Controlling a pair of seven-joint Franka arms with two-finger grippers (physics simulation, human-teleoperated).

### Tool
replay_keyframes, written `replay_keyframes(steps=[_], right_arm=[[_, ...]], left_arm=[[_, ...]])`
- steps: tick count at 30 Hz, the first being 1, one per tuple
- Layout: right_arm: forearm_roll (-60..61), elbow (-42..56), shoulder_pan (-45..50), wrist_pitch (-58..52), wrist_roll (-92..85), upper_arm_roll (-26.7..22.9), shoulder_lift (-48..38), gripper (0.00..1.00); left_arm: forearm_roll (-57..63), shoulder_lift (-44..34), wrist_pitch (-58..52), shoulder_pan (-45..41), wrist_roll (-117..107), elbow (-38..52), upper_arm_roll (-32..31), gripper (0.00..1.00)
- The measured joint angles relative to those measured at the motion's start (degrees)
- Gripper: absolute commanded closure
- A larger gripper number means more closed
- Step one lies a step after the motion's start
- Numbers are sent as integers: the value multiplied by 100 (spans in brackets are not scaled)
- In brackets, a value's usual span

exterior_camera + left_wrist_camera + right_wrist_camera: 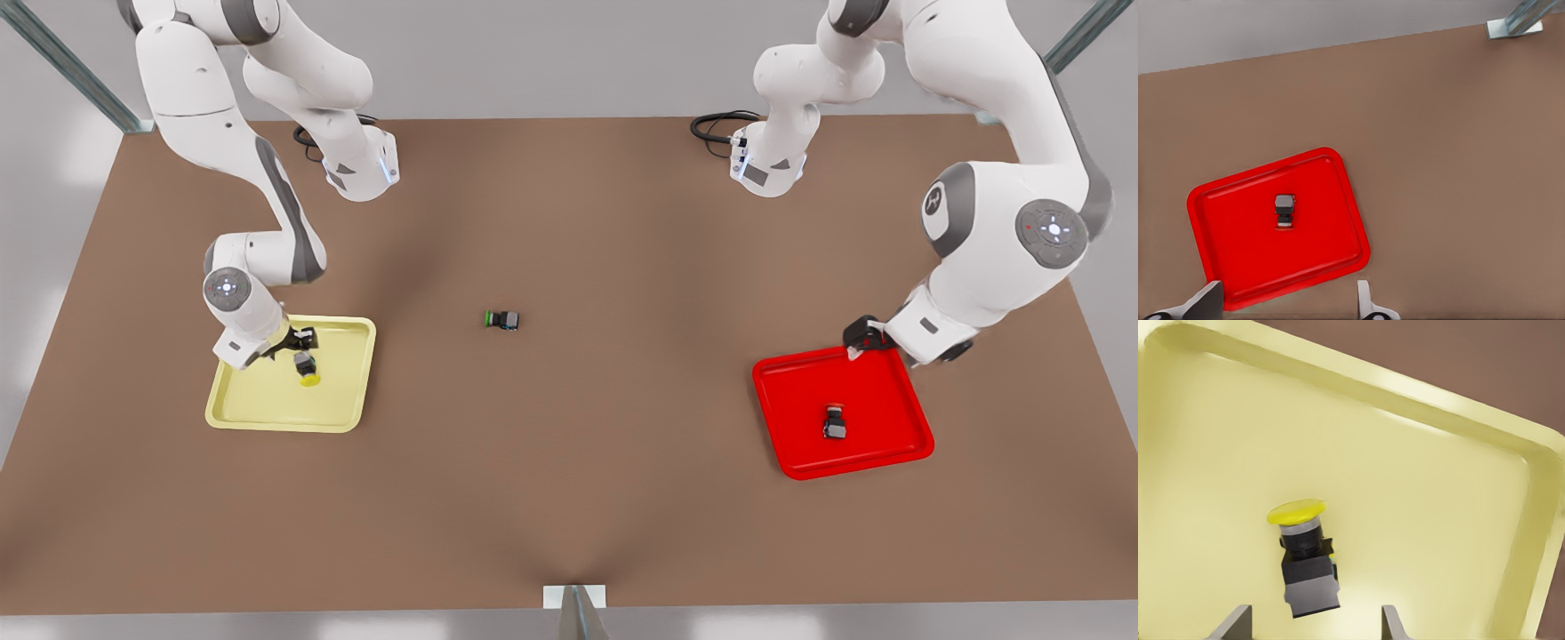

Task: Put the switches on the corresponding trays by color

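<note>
Both switches lie in matching trays; the open right end effector (298,348), hovering just above the yellow switch (308,368) at the frame's left, could nudge it, while the open left end effector (861,342) waits beside the red tray (898,449).

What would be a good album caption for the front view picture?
Yellow switch in yellow tray, red switch in red tray, green switch left between.

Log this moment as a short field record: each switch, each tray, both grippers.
yellow-capped switch: lying in the pale yellow tray, between the right gripper's fingers, not gripped
red-capped switch: lying in the red tray, free
green-capped switch: on the table between the trays
right gripper: open, low over the pale yellow tray
left gripper: open, above the red tray's edge
task state: both switches sit on matching trays
</note>
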Motion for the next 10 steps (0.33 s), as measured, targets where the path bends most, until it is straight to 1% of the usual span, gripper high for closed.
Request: replay_keyframes(steps=[1,2,3,4,5,7,8,10], right_arm=[[46,327,-3,-706,-16,20,-287,0],[259,962,38,-1763,-15,78,-460,0],[862,1731,107,-2702,-30,152,-481,0],[1098,2419,217,-3425,-26,159,-483,0],[1230,3181,240,-3813,-7,144,-438,0],[1260,4175,134,-4930,-9,122,-412,0],[1231,4361,178,-5241,-8,122,-410,0],[1220,4357,281,-5264,-17,123,-418,0]], left_arm=[[110,-2,-5,10,-1,0,-12,0],[193,-2,-5,1,-1,-7,-20,0],[255,-2,-6,4,-1,-9,-20,0],[303,7,-35,4,-7,-4,-20,0],[339,8,-65,-4,-9,-2,-20,0],[387,7,-70,-1,-9,-9,-20,0],[403,7,-75,-2,-9,-9,-20,0],[424,7,-76,-1,-14,-9,-20,0]])
